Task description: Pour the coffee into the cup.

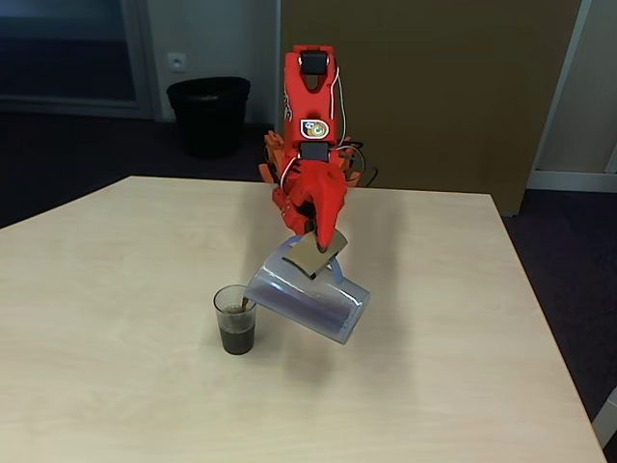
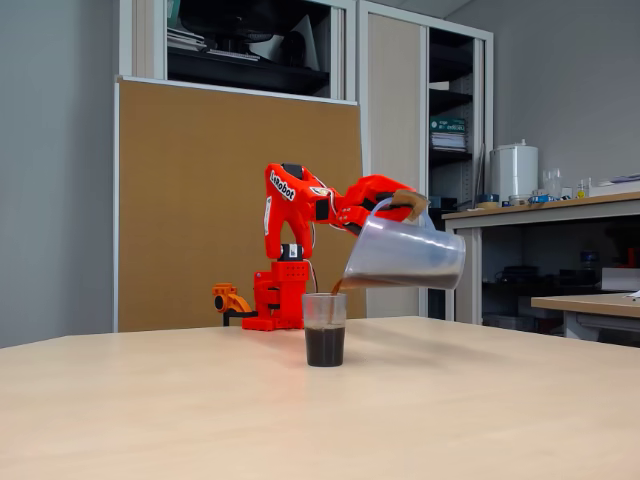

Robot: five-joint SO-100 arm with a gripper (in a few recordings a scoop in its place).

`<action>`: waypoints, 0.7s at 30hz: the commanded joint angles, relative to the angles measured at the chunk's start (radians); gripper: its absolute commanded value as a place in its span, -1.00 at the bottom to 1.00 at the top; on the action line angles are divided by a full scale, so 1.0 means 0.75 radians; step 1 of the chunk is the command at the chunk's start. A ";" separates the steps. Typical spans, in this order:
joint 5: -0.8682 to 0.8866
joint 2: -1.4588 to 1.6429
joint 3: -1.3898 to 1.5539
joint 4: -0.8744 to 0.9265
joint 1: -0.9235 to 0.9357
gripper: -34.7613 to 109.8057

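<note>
Clamped on the flat handle of one translucent jug (image 1: 310,299), the red gripper (image 1: 320,241) holds it tilted, spout down over the rim of one clear cup (image 1: 235,320). That cup stands upright on the pale table (image 1: 116,289), about half full of dark coffee (image 1: 237,339). From the side, a fixed view shows a thin dark stream at the spout (image 2: 337,287) running into the cup and a dark band of liquid along the jug's lower wall. One black bin (image 1: 208,114) stands on the floor behind the table.
</note>
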 commanded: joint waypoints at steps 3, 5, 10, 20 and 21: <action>0.027 0.088 0.000 -0.047 0.000 -0.52; 0.027 0.088 0.000 -0.049 0.000 -0.52; 0.029 0.088 0.004 -0.051 0.002 -0.52; 0.041 0.110 0.020 -0.051 0.006 -0.52; 0.041 0.110 0.020 -0.051 0.004 -0.52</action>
